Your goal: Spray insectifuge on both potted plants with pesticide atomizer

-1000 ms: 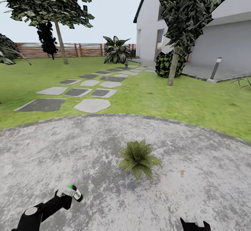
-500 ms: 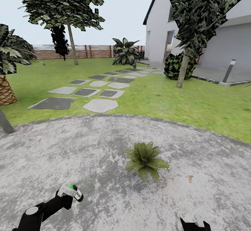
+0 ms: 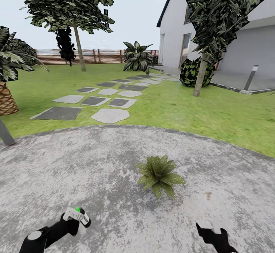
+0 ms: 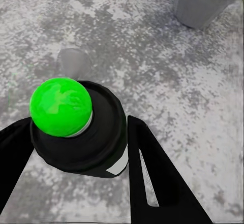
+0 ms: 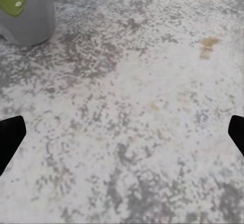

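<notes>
Left wrist view: pesticide atomizer point(image 4: 81, 130) clamped between fingers point(image 4: 152, 178).

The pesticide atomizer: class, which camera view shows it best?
The left wrist view: the pesticide atomizer looms large, green cap up, between the left tool's fingers. In the head view it is tiny.

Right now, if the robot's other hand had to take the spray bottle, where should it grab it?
Probably around the dark round body of the spray bottle, below the green button. The left gripper already squeezes that body from two sides, so the right gripper, open and holding nothing, should come at the uncovered sides. The button on top must stay free for spraying.
</notes>
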### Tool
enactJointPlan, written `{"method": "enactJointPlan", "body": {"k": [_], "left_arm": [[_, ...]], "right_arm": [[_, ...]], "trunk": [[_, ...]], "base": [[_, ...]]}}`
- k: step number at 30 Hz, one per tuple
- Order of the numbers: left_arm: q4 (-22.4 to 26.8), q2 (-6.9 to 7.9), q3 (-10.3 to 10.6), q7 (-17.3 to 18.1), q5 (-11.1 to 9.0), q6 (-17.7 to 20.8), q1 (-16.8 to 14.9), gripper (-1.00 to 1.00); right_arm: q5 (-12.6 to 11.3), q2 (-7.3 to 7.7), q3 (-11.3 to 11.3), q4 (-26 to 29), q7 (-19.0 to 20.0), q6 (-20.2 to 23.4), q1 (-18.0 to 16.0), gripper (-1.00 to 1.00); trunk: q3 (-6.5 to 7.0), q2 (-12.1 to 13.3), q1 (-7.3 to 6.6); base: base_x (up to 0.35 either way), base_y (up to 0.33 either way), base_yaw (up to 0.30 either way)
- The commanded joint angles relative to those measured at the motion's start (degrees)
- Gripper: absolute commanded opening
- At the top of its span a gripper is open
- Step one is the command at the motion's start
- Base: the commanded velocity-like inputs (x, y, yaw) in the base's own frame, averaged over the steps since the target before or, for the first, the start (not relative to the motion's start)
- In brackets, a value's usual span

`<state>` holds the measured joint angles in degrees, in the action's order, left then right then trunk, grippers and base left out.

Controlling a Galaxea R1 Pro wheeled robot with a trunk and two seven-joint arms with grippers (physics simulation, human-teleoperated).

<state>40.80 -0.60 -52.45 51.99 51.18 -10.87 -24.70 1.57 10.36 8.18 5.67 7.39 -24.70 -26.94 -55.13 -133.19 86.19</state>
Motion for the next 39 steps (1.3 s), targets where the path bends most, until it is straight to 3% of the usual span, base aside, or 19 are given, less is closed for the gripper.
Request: {"method": "enactJointPlan", "body": {"k": [1,6,7,9,11,12,15,17,19,20,24,28,29,30,32,33,39], "left_arm": [[-0.27,-0.11,-0.05,0.13,0.93,-0.46,-0.12,-1.0],[-1.9,-0.84,1.58,0.18,1.32,-0.17,-0.5,-1.0],[-4.04,-0.85,26.12,0.21,1.34,-0.15,-0.51,-1.0],[-4.06,-0.77,30.66,0.21,1.31,0.54,-0.7,-1.0],[-4.06,-0.8,35.96,0.34,1.37,5.14,-0.86,-1.0],[-4.06,-0.87,37.39,0.36,1.37,6.4,-0.86,-1.0],[-4.06,-1.01,44.32,0.39,1.2,9.16,-0.95,-1.0],[-4.06,-0.95,46.21,0.46,1.14,9.92,-0.96,-1.0],[-4.06,-0.82,46.98,0.91,1.22,10.17,-0.96,-1.0],[-4.06,-0.73,47.08,1.3,1.24,10.2,-0.96,-1.0],[-4.06,-0.11,47.33,6.4,1.46,10.19,-0.89,-1.0],[-4.0,0.4,47.35,10.27,1.88,10.03,-0.88,-1.0],[-3.99,0.74,47.36,10.92,2.6,10.01,-0.89,-1.0],[-3.98,0.94,47.32,11.36,3.41,10.01,-0.92,-1.0],[-3.98,1.04,47.28,12.46,6.13,10.03,-0.95,-1.0],[-3.98,0.98,47.28,12.75,7.1,10.05,-0.96,-1.0],[-3.86,0.25,47.27,13.04,8.2,10.12,-1.04,-1.0]], "right_arm": [[0.19,-0.33,0.16,0.27,0.45,-0.17,-0.04,1.0],[1.45,-1.94,-1.64,1.87,0.42,-0.01,-0.04,1.0],[1.5,-4.2,-16.93,13.85,0.42,0.03,-0.04,1.0],[1.61,-5.22,-20.57,16.68,0.43,0.07,-0.04,1.0],[1.66,-6.1,-27.07,20.08,0.41,0.26,-0.04,1.0],[1.67,-6.53,-28.9,20.85,0.39,0.32,-0.04,1.0],[1.74,-9.28,-35.68,22.67,0.35,1.13,-0.04,1.0],[1.77,-10.71,-39.23,22.9,0.36,3.15,-0.04,1.0],[1.77,-11.69,-42.86,23.06,1.15,5.63,-0.07,1.0],[1.8,-11.91,-43.62,23.11,2.31,6.04,-0.09,1.0],[1.98,-12.36,-44.81,23.79,12.08,6.94,-0.23,1.0],[2.32,-12.38,-45.01,23.86,13.99,7.18,-0.35,1.0],[3.5,-12.38,-45.05,23.86,14.67,7.6,-0.4,1.0],[4.89,-12.38,-45.05,23.86,15.46,8.02,-0.43,-1.0],[9.85,-12.4,-45.01,24.06,18.67,9.94,-0.52,-1.0],[11.21,-12.43,-45.01,24.38,19.92,10.76,-0.6,-1.0],[12.91,-12.42,-45.0,25.58,22.2,12.48,-0.84,-1.0]], "trunk": [[-0.05,-0.02,-0.01],[-0.05,-0.02,-0.01],[-0.05,-0.02,-0.01],[-0.05,-0.02,-0.01],[-0.05,-0.02,-0.01],[-0.05,-0.02,-0.01],[-0.05,-0.02,-0.01],[-0.05,-0.02,-0.01],[-0.05,-0.02,-0.01],[-0.05,-0.02,-0.01],[-0.05,-0.02,-0.01],[-0.05,-0.02,-0.01],[-0.05,-0.02,-0.01],[-0.05,-0.02,-0.01],[-0.05,-0.02,-0.01],[-0.05,-0.02,-0.01],[-0.05,-0.02,-0.01]], "base": [[0.0,0.0,0.0],[0.0,0.0,0.0],[0.0,0.0,0.0],[0.0,0.0,0.0],[0.0,0.0,0.0],[0.0,0.0,0.0],[0.0,0.0,0.0],[0.0,0.0,0.0],[0.0,0.0,0.0],[0.0,0.0,0.0],[0.0,0.0,0.0],[0.0,0.0,0.0],[0.0,0.0,0.0],[0.0,0.0,0.0],[0.0,0.0,0.0],[0.0,0.0,0.0],[0.0,0.0,0.0]]}}
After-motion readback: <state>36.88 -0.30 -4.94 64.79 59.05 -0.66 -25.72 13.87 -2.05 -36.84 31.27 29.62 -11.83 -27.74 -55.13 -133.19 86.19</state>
